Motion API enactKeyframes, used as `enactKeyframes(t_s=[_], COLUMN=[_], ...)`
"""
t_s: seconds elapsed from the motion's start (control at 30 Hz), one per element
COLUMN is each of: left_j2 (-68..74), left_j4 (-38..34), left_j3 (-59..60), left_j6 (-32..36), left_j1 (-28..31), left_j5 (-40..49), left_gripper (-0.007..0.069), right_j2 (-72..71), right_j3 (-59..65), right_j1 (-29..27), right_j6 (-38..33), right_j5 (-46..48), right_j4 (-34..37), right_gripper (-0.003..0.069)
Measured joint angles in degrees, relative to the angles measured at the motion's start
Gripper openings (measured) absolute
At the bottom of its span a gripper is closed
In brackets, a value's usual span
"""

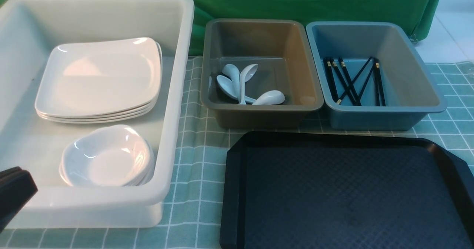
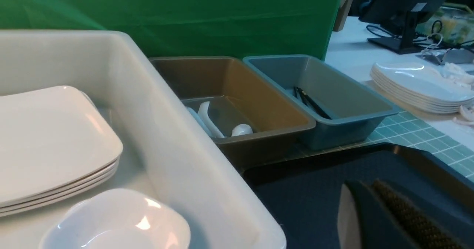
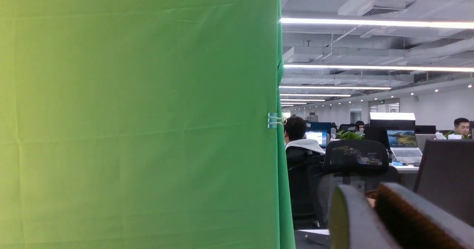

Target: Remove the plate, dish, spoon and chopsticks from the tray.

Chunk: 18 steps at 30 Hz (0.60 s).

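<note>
The black tray [image 1: 344, 189] lies at the front right with nothing on it; it also shows in the left wrist view [image 2: 303, 193]. A stack of large white square plates [image 1: 100, 78] and a stack of small white dishes [image 1: 107, 156] sit in the white tub [image 1: 177, 93]. Several white spoons [image 1: 240, 84] lie in the grey tub [image 1: 259, 108]. Several black chopsticks [image 1: 351, 80] lie in the blue tub [image 1: 385, 112]. My left gripper [image 1: 13, 189] is shut and empty at the white tub's front left corner [image 2: 364, 184]. My right gripper [image 3: 370, 193] is part open, empty, raised, and faces the green curtain.
A green-checked cloth [image 1: 200, 160] covers the table. A green curtain [image 1: 296, 1] hangs behind the tubs. Another stack of white plates [image 2: 418, 86] sits on a side table to the right. The right wrist view shows an office with people and monitors.
</note>
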Motion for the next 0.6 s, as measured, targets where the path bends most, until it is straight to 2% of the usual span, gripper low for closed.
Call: enactKeyframes(t_s=[0.27, 0.4, 0.53, 0.57, 0.6], left_j2=[-0.90, -4.75, -9.74, -9.97, -10.89], left_j4=[3.19, 5.89, 6.88, 6.88, 7.00], left_j3=[1.63, 6.90, 14.61, 15.14, 18.77], left_j6=[1.63, 1.26, 1.14, 1.14, 1.01], left_j1=[0.47, 5.15, 12.65, 12.65, 16.16], left_j5=[-1.67, -7.06, -11.28, -11.28, -12.81], left_gripper=[0.0011, 0.0011, 0.0011, 0.0011, 0.0011], right_j2=[0.00, 0.00, 0.00, 0.00, 0.00], right_j3=[0.00, 0.00, 0.00, 0.00, 0.00], right_j1=[0.00, 0.00, 0.00, 0.00, 0.00], right_j6=[0.00, 0.00, 0.00, 0.00, 0.00], right_j5=[0.00, 0.00, 0.00, 0.00, 0.00], right_j4=[0.00, 0.00, 0.00, 0.00, 0.00], right_gripper=[0.0160, 0.0172, 0.0179, 0.0180, 0.0181])
